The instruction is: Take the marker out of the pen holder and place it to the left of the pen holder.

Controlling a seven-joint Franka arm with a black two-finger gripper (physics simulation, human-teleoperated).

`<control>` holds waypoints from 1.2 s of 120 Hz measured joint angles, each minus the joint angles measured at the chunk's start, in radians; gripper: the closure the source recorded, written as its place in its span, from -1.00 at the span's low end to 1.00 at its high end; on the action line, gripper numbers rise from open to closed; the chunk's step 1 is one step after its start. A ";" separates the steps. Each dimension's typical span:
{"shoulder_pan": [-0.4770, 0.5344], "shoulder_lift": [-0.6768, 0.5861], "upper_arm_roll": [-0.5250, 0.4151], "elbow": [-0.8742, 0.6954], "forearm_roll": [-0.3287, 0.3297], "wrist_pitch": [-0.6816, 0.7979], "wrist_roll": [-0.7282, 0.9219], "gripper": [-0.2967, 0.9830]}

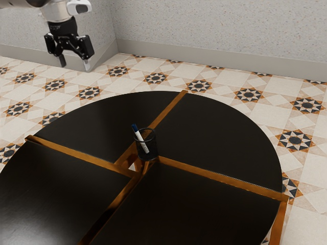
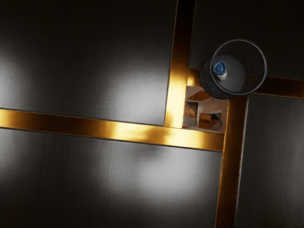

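Speckled wall [image 1: 214,25] and star-patterned tile floor [image 1: 204,76], behind a round dark table [image 1: 219,132] with gold-brown strips [image 1: 76,155]. Gripper [image 1: 74,62], black: was open, its fingers apart and nothing between them, above and well apart from the pen holder [image 1: 148,148]. Arm [image 1: 60,11]: was cut off by the exterior view's upper edge. Marker [image 1: 141,140], white with blue end up: stood tilted inside the pen holder — its lower end was hard to make out. Table: ran past the exterior view's lower edge. Lettering, if any, on the marker: was too small to read.
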 joint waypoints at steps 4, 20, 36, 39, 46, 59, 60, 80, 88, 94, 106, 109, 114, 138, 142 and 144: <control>0.000 0.000 0.000 0.001 -0.002 -0.001 0.002 -0.51; -0.001 -0.002 0.001 0.002 -0.009 -0.004 0.008 -0.51; 0.006 -0.019 0.019 -0.078 -0.028 0.020 0.005 -0.51; 0.007 -0.034 0.021 -0.140 -0.032 0.041 0.003 -0.51; 0.010 -0.062 0.026 -0.272 -0.053 0.094 -0.003 -0.51; 0.013 -0.053 0.036 -0.406 -0.091 0.220 -0.012 -0.51; 0.012 -0.053 0.036 -0.414 -0.092 0.230 -0.012 -0.51; 0.039 0.079 0.026 -0.367 -0.114 0.397 0.004 -0.51; 0.044 0.154 0.019 -0.282 -0.131 0.425 0.014 -0.51; 0.119 0.228 -0.063 -0.179 -0.142 0.426 0.024 -0.51; 0.441 0.313 -0.437 -0.068 -0.117 0.417 0.042 -0.51; 0.472 0.336 -0.476 -0.046 -0.110 0.416 0.046 -0.51; 0.498 0.376 -0.516 -0.014 -0.102 0.414 0.055 -0.51; 0.502 0.398 -0.549 -0.055 -0.088 0.411 0.097 -0.51; 0.497 0.387 -0.548 -0.079 -0.087 0.413 0.103 -0.51; 0.494 0.380 -0.549 -0.095 -0.087 0.417 0.106 -0.51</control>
